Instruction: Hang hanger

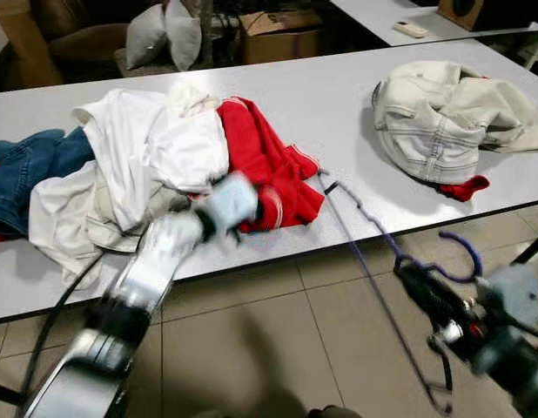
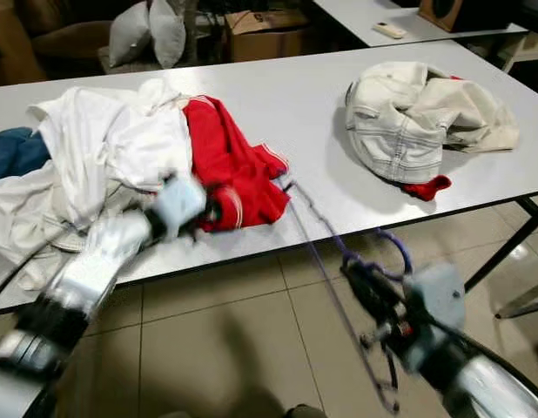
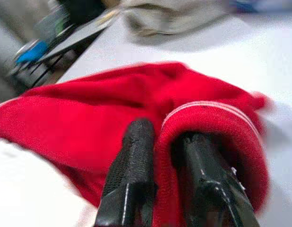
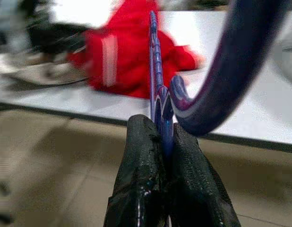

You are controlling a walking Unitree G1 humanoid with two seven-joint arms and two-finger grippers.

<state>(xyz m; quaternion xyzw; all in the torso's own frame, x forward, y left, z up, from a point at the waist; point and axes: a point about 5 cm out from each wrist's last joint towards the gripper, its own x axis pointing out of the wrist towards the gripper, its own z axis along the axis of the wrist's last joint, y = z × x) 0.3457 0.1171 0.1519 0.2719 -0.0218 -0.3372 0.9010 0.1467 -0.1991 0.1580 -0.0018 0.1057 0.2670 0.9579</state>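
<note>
a long white table (image 1: 339,113) carries a heap of clothes (image 1: 121,165) on its left part and a cream jacket (image 1: 443,109) on its right part. at the near edge lies a red top (image 1: 269,170). the left gripper (image 3: 167,156) has its fingers clenched on the top's ribbed cuff. the right gripper (image 4: 167,156) hangs off the table's edge over the floor, fingers pinched tight on a purple hanger (image 1: 373,235) just below its hook. so both are grasped, but the hanger looks not yet threaded into the top, and hanging it remains.
</note>
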